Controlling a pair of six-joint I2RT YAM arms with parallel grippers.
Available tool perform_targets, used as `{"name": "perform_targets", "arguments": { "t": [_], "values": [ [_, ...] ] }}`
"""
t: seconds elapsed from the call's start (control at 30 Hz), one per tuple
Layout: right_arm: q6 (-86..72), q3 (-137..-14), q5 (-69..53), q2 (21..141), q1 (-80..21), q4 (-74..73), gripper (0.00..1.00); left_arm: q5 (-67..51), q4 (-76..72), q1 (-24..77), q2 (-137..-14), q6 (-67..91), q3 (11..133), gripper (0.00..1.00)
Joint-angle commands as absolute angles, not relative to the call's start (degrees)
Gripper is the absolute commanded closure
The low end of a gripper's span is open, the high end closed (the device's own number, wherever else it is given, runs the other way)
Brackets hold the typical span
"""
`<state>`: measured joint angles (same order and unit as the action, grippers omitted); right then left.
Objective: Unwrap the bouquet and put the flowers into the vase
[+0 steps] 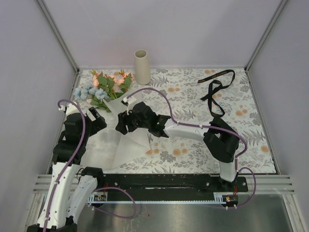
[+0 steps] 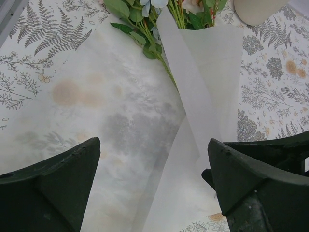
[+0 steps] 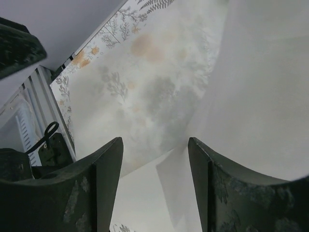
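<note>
The bouquet lies at the back left of the table with its white paper (image 1: pixel 123 140) partly folded. The flowers (image 1: pixel 107 84), peach-pink and pale blue with green leaves, stick out of the paper's far end, and their stems (image 2: pixel 145 29) show in the left wrist view. The beige vase (image 1: pixel 141 66) stands upright just right of the blooms; its base (image 2: pixel 258 9) is at the top of the left wrist view. My left gripper (image 1: pixel 99 117) (image 2: pixel 153 142) hangs wide open over the paper. My right gripper (image 1: pixel 120 123) (image 3: pixel 154 141) hovers open above a paper fold (image 3: pixel 169 183), holding nothing.
A black ribbon (image 1: pixel 217 87) lies loose on the floral tablecloth (image 1: pixel 193 154) at the back right. Grey walls close in the table on three sides. The two grippers are close together over the paper, and the left arm (image 3: pixel 14 48) shows in the right wrist view.
</note>
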<state>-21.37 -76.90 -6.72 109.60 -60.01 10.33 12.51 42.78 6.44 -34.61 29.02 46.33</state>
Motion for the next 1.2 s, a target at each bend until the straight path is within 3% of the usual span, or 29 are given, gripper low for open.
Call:
{"name": "perform_targets", "arguments": {
  "t": [0.0, 0.27, 0.3, 0.37, 0.43, 0.5, 0.9, 1.0, 1.17],
  "values": [
    [-19.9, -80.5, -4.8, 110.3, -61.1, 6.9, 0.34, 14.6, 41.1, 6.2, -34.2, 29.6, 46.5, 0.04],
    [-19.0, -81.5, -0.4, 113.3, -61.6, 3.9, 0.43, 14.6, 41.0, 6.2, -33.8, 29.7, 46.7, 0.03],
    [-19.2, -81.3, -0.3, 113.2, -61.8, 4.0, 0.49, 14.6, 41.0, 6.2, -33.8, 29.7, 46.6, 0.03],
    [-20.1, -80.9, 5.2, 112.2, -61.7, 3.2, 0.79, 14.5, 41.0, 6.2, -33.9, 29.7, 46.5, 0.03],
    [-20.0, -79.4, 11.9, 110.1, -61.7, 3.1, 0.91, 14.4, 40.9, 6.2, -34.2, 29.7, 46.5, 0.03],
    [-19.8, -78.3, 19.6, 108.4, -61.4, 2.6, 0.94, 14.2, 40.9, 6.2, -34.5, 29.7, 46.4, 0.03],
    [-21.1, -64.5, 30.8, 100.5, -51.9, 11.6, 0.9, 12.3, 40.6, 6.2, -37.5, 29.6, 46.2, 0.03],
    [-24.7, -61.3, 33.8, 99.6, -50.5, 10.4, 0.86, 10.6, 40.3, 6.2, -39.5, 29.4, 46.1, 0.03],
    [-30.8, -55.8, 38.1, 96.5, -50.3, 7.7, 0.69, 7.9, 39.6, 6.2, -42.8, 29.5, 46.3, 0.03]
  ]
}}
